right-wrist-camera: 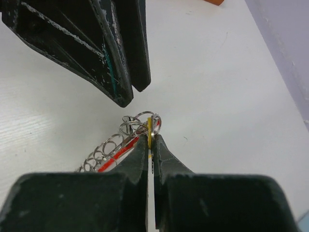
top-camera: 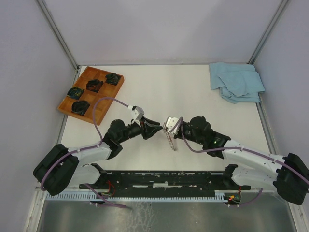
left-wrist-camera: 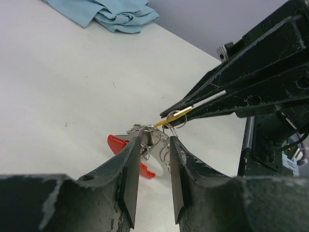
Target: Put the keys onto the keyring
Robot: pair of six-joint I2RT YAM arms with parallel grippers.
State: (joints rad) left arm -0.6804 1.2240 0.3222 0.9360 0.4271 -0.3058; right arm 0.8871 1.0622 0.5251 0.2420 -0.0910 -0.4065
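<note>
On the worktop (top-camera: 193,87), a tray (top-camera: 91,99) sits at the far left corner, with four coiled items (top-camera: 94,85) lying one to a compartment. A cloth (top-camera: 236,82) lies at the far right corner, well apart from the tray. Near the middle, closer to the arms' bases, the left gripper (left-wrist-camera: 154,138) and right gripper (right-wrist-camera: 150,137) point at each other, tips nearly meeting. The key (right-wrist-camera: 150,126) stands on edge, pinched between the right gripper's fingertips. The keyring (right-wrist-camera: 141,119) lies just beyond the key, at the parted tips of the left gripper. The chain (right-wrist-camera: 104,152) hangs from the keyring back toward the arms' bases, and the strap (left-wrist-camera: 119,144) hangs beside it.
</note>
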